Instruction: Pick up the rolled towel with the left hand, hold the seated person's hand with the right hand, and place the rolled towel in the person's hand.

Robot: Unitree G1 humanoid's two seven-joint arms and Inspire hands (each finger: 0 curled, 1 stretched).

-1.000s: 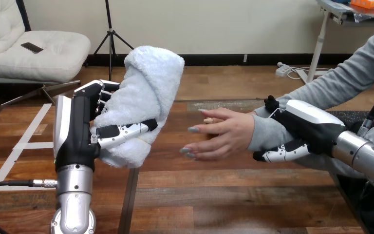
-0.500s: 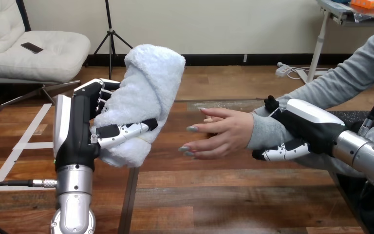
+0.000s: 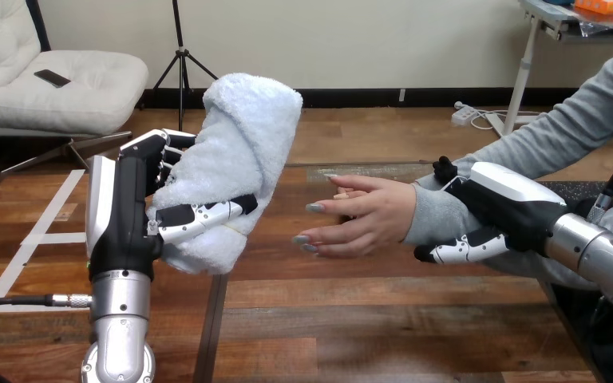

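Towel raised for the handover
Left hand grips the towel upright at left, facing the person's hand; right hand clasps the wrist, likely to steady the open palm.

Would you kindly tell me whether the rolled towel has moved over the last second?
No. The rolled towel, gripped by the left robot hand, sits just where it did above the table's dark seam.

Head cam faces fwd/down across table, left hand nearest.
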